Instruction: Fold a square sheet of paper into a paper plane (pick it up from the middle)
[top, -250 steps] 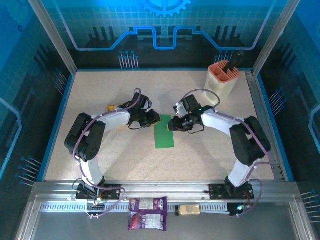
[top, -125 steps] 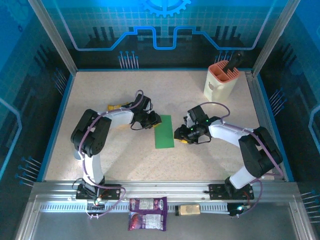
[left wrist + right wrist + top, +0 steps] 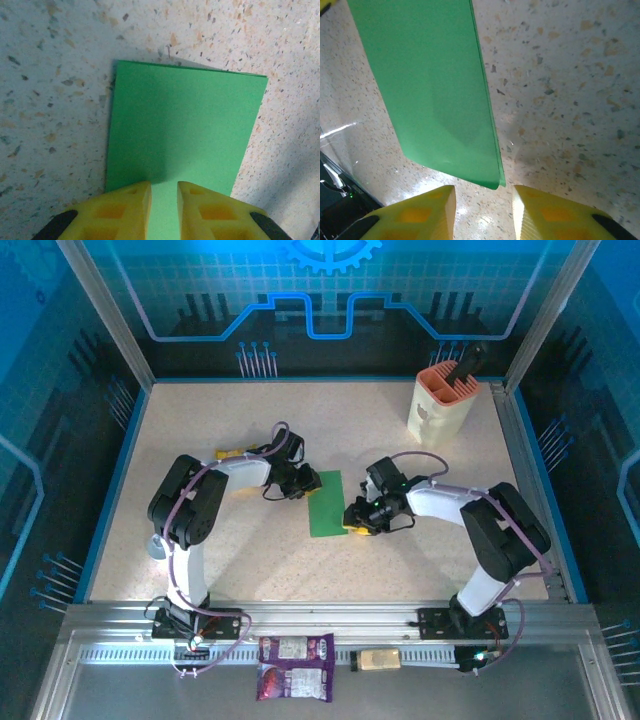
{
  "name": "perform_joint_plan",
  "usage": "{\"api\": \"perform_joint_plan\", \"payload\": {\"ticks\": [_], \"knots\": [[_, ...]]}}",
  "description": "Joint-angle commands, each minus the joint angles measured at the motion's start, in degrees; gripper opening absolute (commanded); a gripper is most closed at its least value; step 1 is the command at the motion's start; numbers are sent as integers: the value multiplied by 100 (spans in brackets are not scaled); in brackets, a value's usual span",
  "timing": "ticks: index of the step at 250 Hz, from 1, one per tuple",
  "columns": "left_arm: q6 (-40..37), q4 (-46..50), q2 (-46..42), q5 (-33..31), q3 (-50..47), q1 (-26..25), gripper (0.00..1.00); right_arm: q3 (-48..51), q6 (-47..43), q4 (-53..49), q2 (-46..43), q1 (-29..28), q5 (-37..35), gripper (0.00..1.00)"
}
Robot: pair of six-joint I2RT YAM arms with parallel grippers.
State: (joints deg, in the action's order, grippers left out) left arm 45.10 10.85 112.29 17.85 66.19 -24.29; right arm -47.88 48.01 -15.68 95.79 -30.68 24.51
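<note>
The green paper (image 3: 328, 504) lies flat on the speckled table as a narrow rectangle folded in half, its doubled edge showing along the right side in the right wrist view (image 3: 430, 90). My left gripper (image 3: 312, 481) sits over the paper's far left edge; its yellow fingertips (image 3: 127, 205) stand a narrow gap apart with green paper (image 3: 185, 125) showing between them (image 3: 164, 192). My right gripper (image 3: 352, 521) is low at the paper's near right corner, open (image 3: 484, 200), the corner just ahead of the gap and untouched.
An orange and cream holder (image 3: 443, 400) with a black tool stands at the back right. A yellow packet (image 3: 228, 453) lies behind the left arm. A purple snack packet (image 3: 296, 652) rests on the front rail.
My right gripper has come down from the paper's far right edge to its near right corner. The left gripper has stayed near the paper's far left corner. The paper stays put.
</note>
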Motion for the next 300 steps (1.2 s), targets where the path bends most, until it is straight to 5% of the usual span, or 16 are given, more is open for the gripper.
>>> {"api": "perform_joint_plan", "payload": {"ticks": [1, 300], "knots": [[111, 312, 175, -150, 35, -28, 23, -56, 61, 85, 132, -109, 132, 35], [211, 349, 215, -84, 49, -23, 23, 104, 535, 532, 161, -228, -70, 22]]}}
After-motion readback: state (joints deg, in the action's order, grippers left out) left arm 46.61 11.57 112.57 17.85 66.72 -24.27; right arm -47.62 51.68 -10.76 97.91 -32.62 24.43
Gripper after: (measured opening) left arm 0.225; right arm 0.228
